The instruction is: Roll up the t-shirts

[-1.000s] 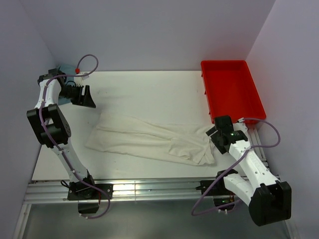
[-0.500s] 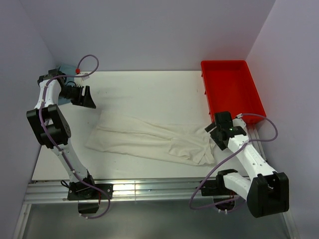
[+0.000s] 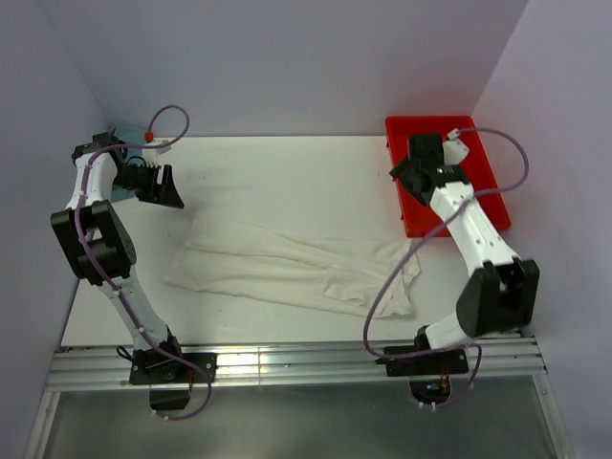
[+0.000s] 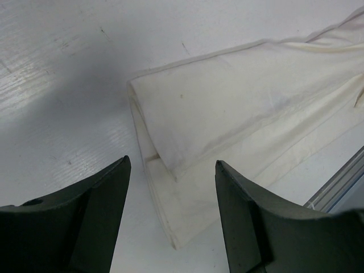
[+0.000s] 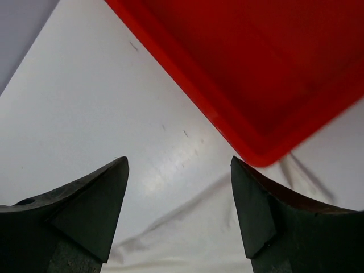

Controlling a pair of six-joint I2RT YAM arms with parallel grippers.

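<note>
One cream-white t-shirt (image 3: pixel 287 268) lies folded into a long band across the middle of the table. Its left end (image 4: pixel 227 96) shows stacked layers in the left wrist view. My left gripper (image 3: pixel 170 188) hovers open above and behind that left end, nothing between its fingers (image 4: pixel 172 161). My right gripper (image 3: pixel 404 177) is open and empty above the left rim of the red bin (image 3: pixel 430 120). In the right wrist view the gripper (image 5: pixel 179 162) looks down on bare table, with the bin corner (image 5: pixel 256 57) at upper right and the shirt's right end (image 5: pixel 216 239) below.
The red bin stands at the back right of the table. A blue object (image 3: pixel 124 134) sits in the back left corner behind the left arm. The right arm's purple cable (image 3: pixel 392 277) hangs over the shirt's right end. A metal rail (image 3: pixel 287 363) runs along the near edge.
The right arm has swung up and back from the shirt's right end to the red bin's left rim, its gripper staying open. The left arm and the shirt have not moved.
</note>
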